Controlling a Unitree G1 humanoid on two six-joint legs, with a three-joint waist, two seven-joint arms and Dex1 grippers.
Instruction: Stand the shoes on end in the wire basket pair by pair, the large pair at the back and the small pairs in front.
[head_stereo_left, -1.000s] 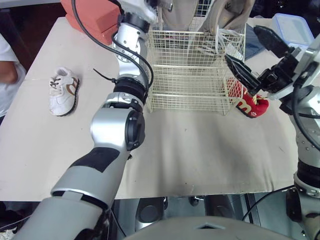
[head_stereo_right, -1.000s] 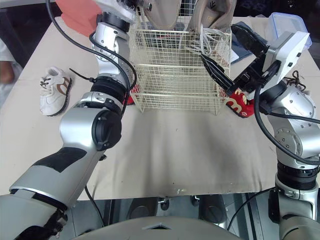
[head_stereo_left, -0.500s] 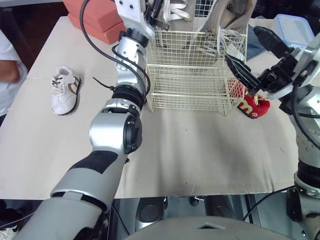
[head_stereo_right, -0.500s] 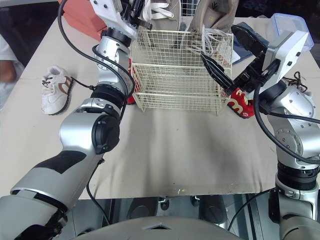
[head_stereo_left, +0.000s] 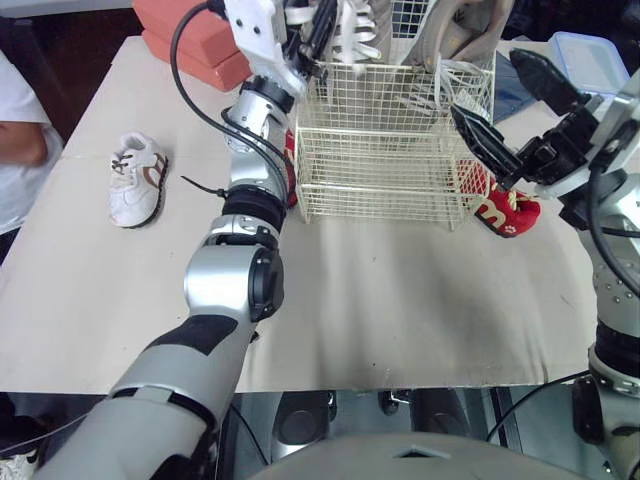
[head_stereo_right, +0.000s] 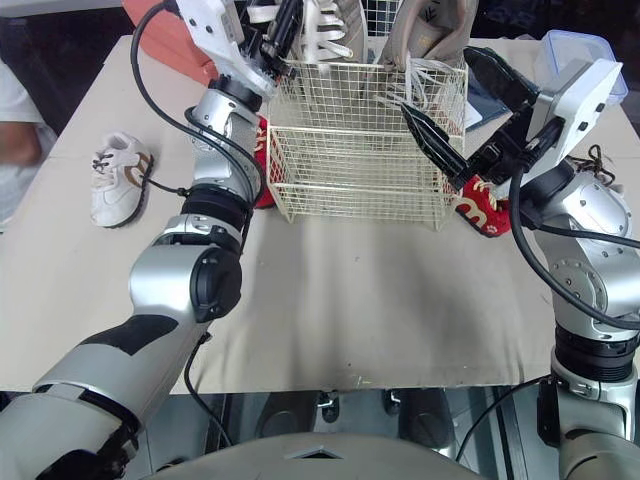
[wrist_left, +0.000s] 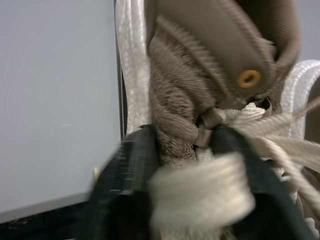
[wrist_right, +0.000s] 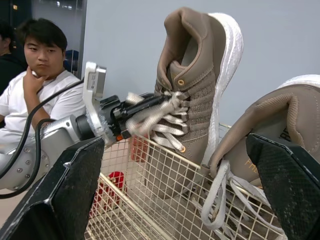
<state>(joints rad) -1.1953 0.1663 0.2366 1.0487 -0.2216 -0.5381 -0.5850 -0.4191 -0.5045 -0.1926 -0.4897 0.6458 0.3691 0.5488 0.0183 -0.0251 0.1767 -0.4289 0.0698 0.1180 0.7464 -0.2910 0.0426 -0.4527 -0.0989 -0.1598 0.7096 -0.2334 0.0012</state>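
Note:
The wire basket (head_stereo_left: 380, 170) stands at the back middle of the table. Two large tan shoes stand on end at its back: the left one (wrist_right: 200, 75) and the right one (wrist_right: 285, 120). My left gripper (wrist_left: 182, 145) is partly open around the left shoe's white laces, above the basket's back left corner. My right gripper (head_stereo_left: 510, 110) hangs open just off the basket's right side, holding nothing. One small red shoe (head_stereo_left: 505, 210) lies right of the basket. Another small red shoe (head_stereo_right: 262, 160) lies at the basket's left, partly behind my left arm. A small white shoe (head_stereo_left: 135, 180) lies far left.
An orange-red box (head_stereo_left: 190, 35) sits at the back left and a clear plastic container (head_stereo_left: 585, 50) at the back right. A person (head_stereo_left: 20, 150) stands at the table's left edge. The near half of the table (head_stereo_left: 400, 300) is bare cloth.
The left tan shoe at my left gripper has turned so its laces now show over the basket's back left corner. My right arm has stayed put.

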